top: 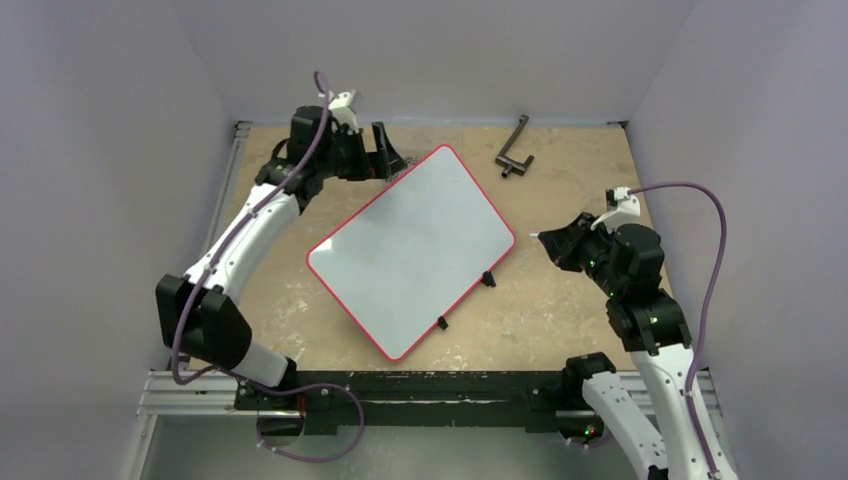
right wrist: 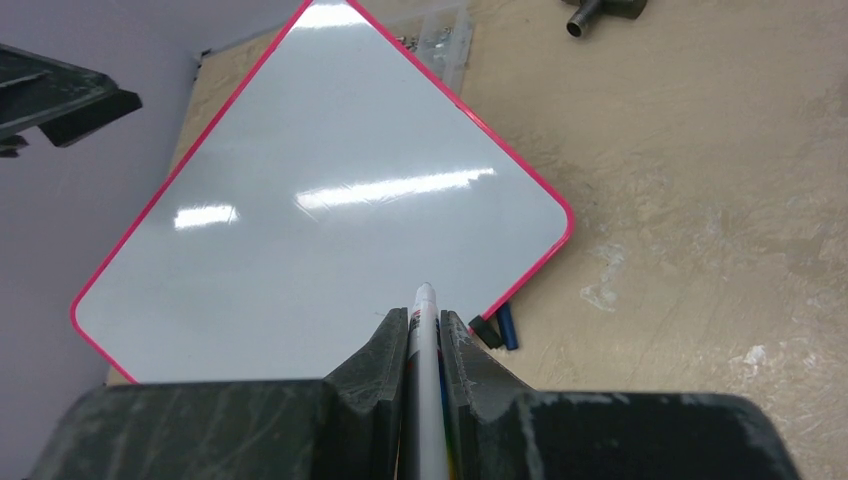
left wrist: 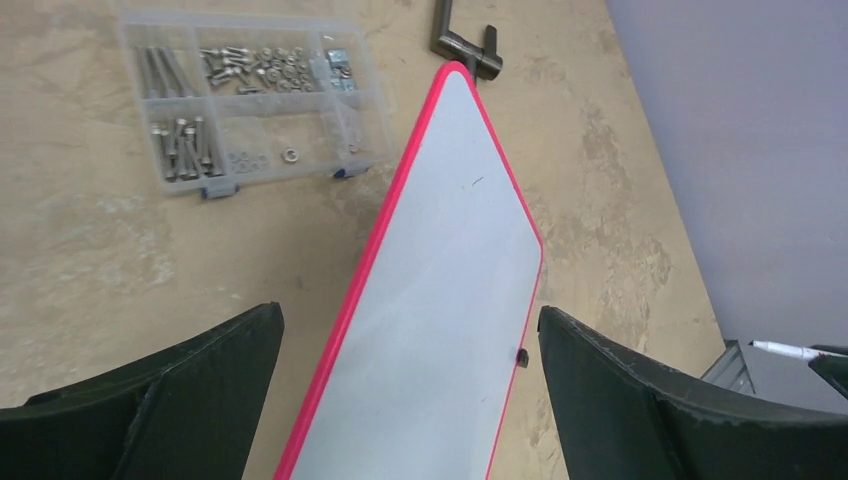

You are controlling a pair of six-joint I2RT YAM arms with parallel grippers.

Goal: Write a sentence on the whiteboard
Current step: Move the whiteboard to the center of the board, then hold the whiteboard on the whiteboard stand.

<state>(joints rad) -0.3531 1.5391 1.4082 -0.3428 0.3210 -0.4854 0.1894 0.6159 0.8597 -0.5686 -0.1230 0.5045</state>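
Note:
The whiteboard lies flat and turned diagonally in the middle of the table, white with a thin red rim. Its surface is blank in every view: no blue sentence shows on it. My left gripper is open and empty, hovering over the board's far left corner; the board runs between its fingers. My right gripper is shut on a white marker that points at the board. It hangs off the board's right edge. The marker's tip also shows in the left wrist view.
A clear parts box of screws sits behind the board's far corner. A black L-shaped tool lies at the back right. A blue cap and a black clip lie at the board's near right edge, and another clip lower down.

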